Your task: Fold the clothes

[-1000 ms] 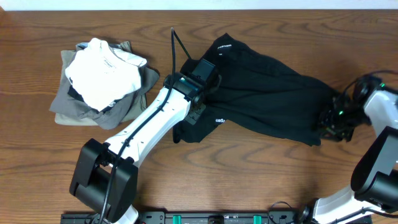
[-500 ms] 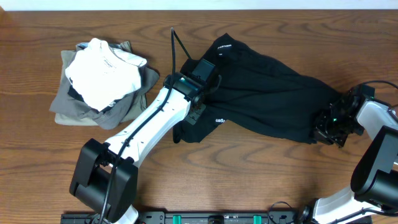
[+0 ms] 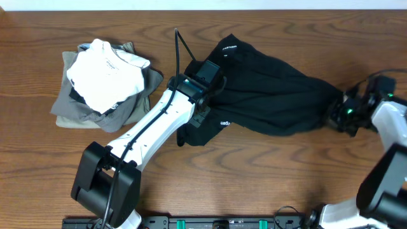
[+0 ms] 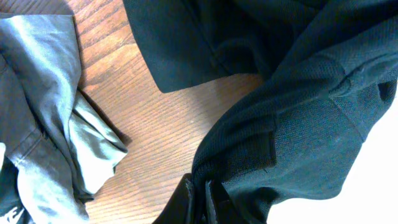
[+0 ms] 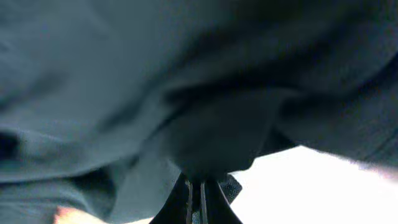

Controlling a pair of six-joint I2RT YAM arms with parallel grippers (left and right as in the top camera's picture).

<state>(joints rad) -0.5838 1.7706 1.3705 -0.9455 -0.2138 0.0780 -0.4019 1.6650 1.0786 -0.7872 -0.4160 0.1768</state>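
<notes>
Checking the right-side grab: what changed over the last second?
The right pincer closed on the right end of the black shirt and drew it away from the robot's base, so the shirt's lower right corner no longer trails out. The left pincer stayed clamped on the shirt's left side, and the pile of folded clothes did not move.

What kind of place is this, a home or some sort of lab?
Most likely a robotics lab or test bench, not a home: a left arm and a right arm stand at a wooden table, both on a black polo shirt, with a pile of folded garments beside it.
</notes>
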